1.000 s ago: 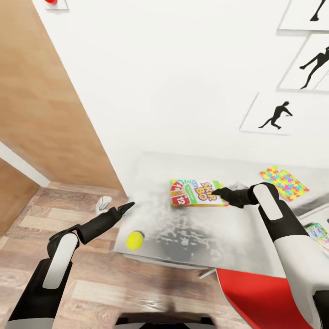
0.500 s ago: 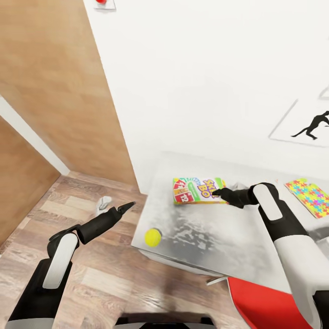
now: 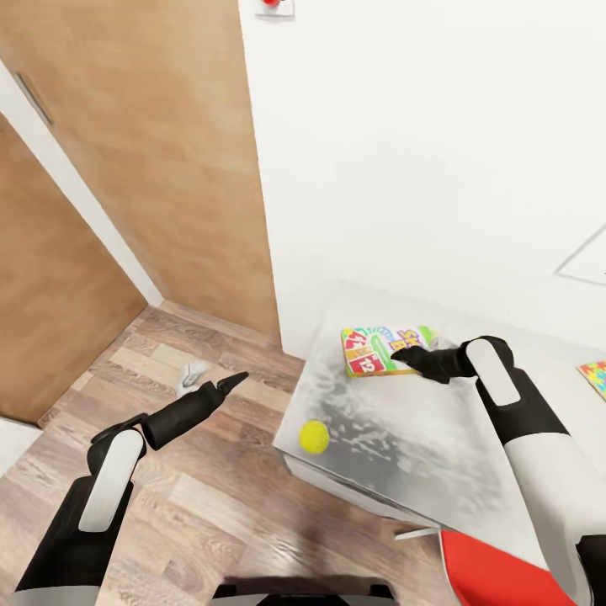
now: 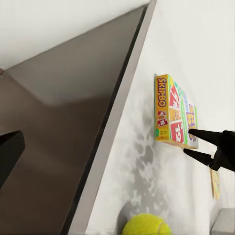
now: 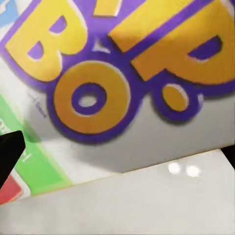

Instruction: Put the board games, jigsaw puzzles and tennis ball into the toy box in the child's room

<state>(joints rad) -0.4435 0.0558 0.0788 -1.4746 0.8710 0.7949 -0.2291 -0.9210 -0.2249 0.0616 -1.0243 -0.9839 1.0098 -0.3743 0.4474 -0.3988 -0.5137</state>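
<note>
Right hand [image 3: 401,356], fingers spread, hovers over the Skip-Bo box [image 3: 374,349] near the tabletop [image 3: 421,446] back edge; tennis ball [image 3: 314,437] sits at its front corner; left hand [image 3: 229,383], also spread, over the floor [image 3: 210,505].

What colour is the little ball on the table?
Yellow-green. The ball shows largest in the left wrist view, near the table's edge.

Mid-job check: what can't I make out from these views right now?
- Jigsaw puzzle: head view, cut off by the picture's edge.
- Skip-Bo box: near end hidden behind the right claw.
- Right claw grip: open in the left wrist view; contact unclear.
</note>
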